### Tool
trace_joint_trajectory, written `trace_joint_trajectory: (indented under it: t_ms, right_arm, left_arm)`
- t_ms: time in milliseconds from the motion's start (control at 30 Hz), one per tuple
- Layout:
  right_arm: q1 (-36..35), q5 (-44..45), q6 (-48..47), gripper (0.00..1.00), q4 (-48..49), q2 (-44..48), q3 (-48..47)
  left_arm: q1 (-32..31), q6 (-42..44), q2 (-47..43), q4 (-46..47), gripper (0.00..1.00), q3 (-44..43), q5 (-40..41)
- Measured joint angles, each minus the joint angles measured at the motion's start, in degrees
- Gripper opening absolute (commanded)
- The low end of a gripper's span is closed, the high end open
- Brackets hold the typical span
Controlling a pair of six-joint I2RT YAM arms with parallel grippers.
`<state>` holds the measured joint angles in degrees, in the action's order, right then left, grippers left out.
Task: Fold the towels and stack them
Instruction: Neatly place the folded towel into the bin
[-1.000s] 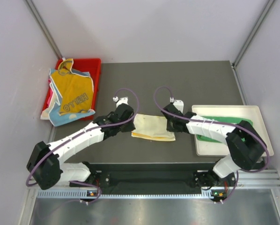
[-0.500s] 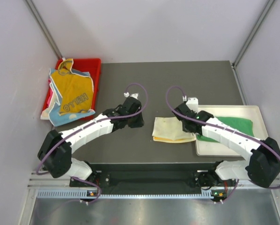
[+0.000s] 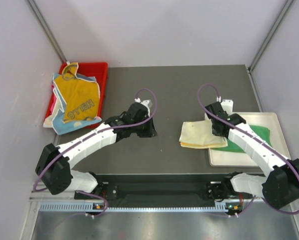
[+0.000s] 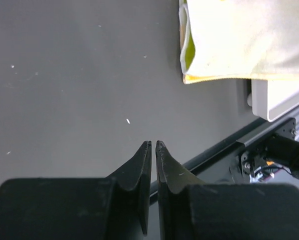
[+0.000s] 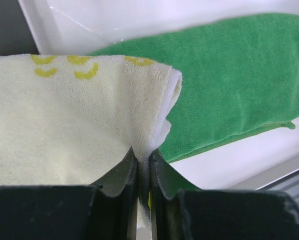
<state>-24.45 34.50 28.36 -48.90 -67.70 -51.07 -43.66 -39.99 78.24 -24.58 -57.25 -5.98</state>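
My right gripper (image 3: 220, 126) (image 5: 143, 156) is shut on the right edge of the folded pale yellow towel (image 3: 199, 135) (image 5: 69, 125), which lies across the left rim of the white tray (image 3: 269, 119). A folded green towel (image 3: 254, 134) (image 5: 239, 85) lies in the tray, just beyond the yellow one. My left gripper (image 3: 148, 131) (image 4: 153, 144) is shut and empty over bare table, left of the yellow towel (image 4: 244, 40). The orange "HELLO" towel (image 3: 79, 100) and a light blue towel (image 3: 64, 126) are heaped in the red bin (image 3: 100, 75).
The white tray's corner (image 4: 279, 100) shows beside the table's front edge in the left wrist view. The red bin stands at the far left. Grey walls close in the table on three sides.
My right gripper has dragged the yellow towel from the table's middle to the right, up to the tray. My left gripper has let go of it and moved slightly right.
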Motion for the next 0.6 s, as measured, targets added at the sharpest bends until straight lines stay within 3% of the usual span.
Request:
trace_joint_trajectory:
  t_ms: [600]
  right_arm:
    - [12.7, 0.7, -13.5, 0.0, -1.2, 0.0, -3.8]
  left_arm:
    - [0.0, 2.7, -0.5, -0.3, 0.13, -0.2, -6.8]
